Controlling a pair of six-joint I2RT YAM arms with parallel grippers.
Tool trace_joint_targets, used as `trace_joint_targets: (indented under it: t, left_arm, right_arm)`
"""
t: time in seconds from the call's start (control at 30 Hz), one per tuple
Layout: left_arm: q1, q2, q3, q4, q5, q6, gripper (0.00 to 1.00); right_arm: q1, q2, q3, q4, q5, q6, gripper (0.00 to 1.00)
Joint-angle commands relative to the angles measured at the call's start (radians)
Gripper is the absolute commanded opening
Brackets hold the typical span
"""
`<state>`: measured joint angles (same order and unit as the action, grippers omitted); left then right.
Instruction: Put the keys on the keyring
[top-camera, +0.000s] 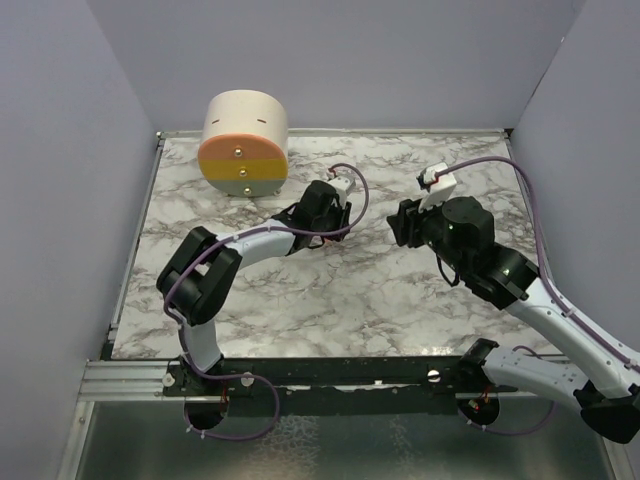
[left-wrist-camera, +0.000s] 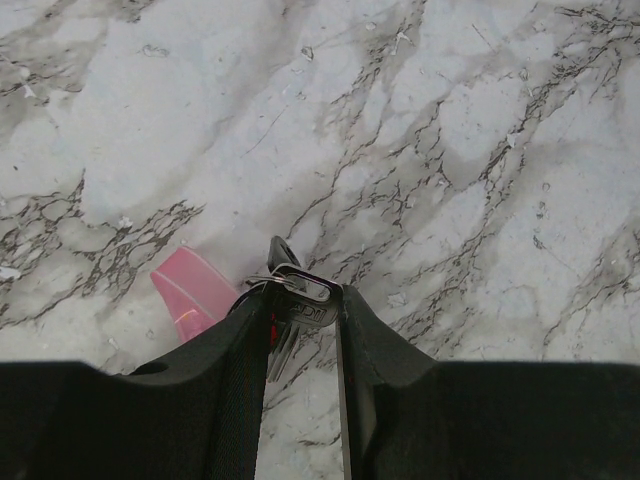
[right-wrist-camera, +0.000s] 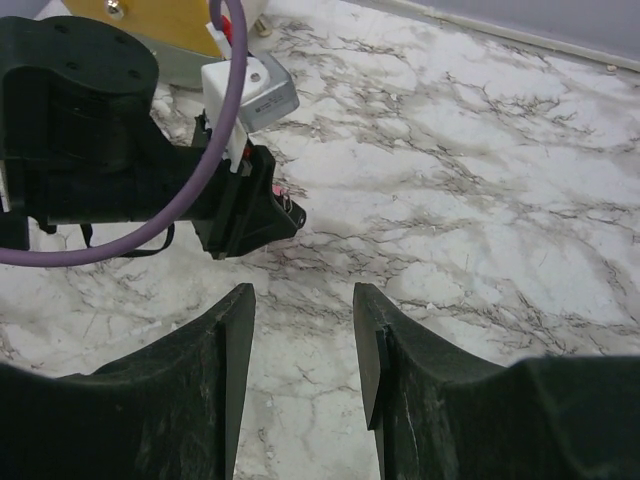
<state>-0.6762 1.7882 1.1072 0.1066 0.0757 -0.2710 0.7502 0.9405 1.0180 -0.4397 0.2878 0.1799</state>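
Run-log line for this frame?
left end effector: shut on keyring | pink strap: beside metal keys, partly hidden | right end effector: open, empty

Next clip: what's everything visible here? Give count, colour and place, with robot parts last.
pink strap: one, translucent pink, partly hidden behind a finger of the left gripper
keyring: one, silver, with metal keys, between the left gripper's fingertips
cylindrical box: one, beige with orange-and-yellow face, far left of the table
table: one, white-grey marble pattern
left gripper: one, black, shut on the keyring, mid-table
right gripper: one, black, open and empty, facing the left gripper
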Motion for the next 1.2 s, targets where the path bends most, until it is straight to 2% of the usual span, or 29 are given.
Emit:
trace_joint_targets:
  t: [0.0,0.27,0.33,0.43,0.5,0.57,0.73,0.97,1.17]
  left_arm:
    - [0.003,0.056,0.068,-0.007,0.087,-0.02,0.17]
    - [-0.001,0.069,0.079,0.125,0.27,-0.081,0.34]
    - [-0.006,0.064,0.079,0.141,0.298,-0.084,0.46]
    - [-0.011,0.058,0.08,0.14,0.313,-0.085,0.52]
    - [-0.011,0.053,0.079,0.131,0.313,-0.082,0.64]
    - [-0.011,0.043,0.073,0.117,0.304,-0.076,0.66]
    - [-0.011,-0.031,0.002,0.112,0.196,-0.067,0.66]
    - [0.014,-0.245,-0.216,0.198,-0.089,-0.119,0.67]
    - [0.048,-0.438,-0.392,0.274,-0.233,-0.174,0.81]
  right_arm:
    - [-0.007,-0.013,-0.015,0.031,0.02,0.013,0.45]
    - [-0.008,-0.011,-0.019,0.033,0.022,0.016,0.45]
    - [-0.007,-0.006,-0.019,0.034,0.021,0.016,0.45]
    - [-0.008,0.001,-0.019,0.035,0.021,0.018,0.45]
    - [-0.008,0.004,-0.018,0.034,0.023,0.018,0.45]
    - [-0.008,0.005,-0.016,0.032,0.025,0.018,0.45]
    - [-0.007,0.003,-0.019,0.024,0.024,0.019,0.45]
    - [-0.007,0.062,-0.067,0.04,-0.03,0.008,0.46]
    - [-0.006,0.248,-0.062,0.097,-0.137,-0.07,0.54]
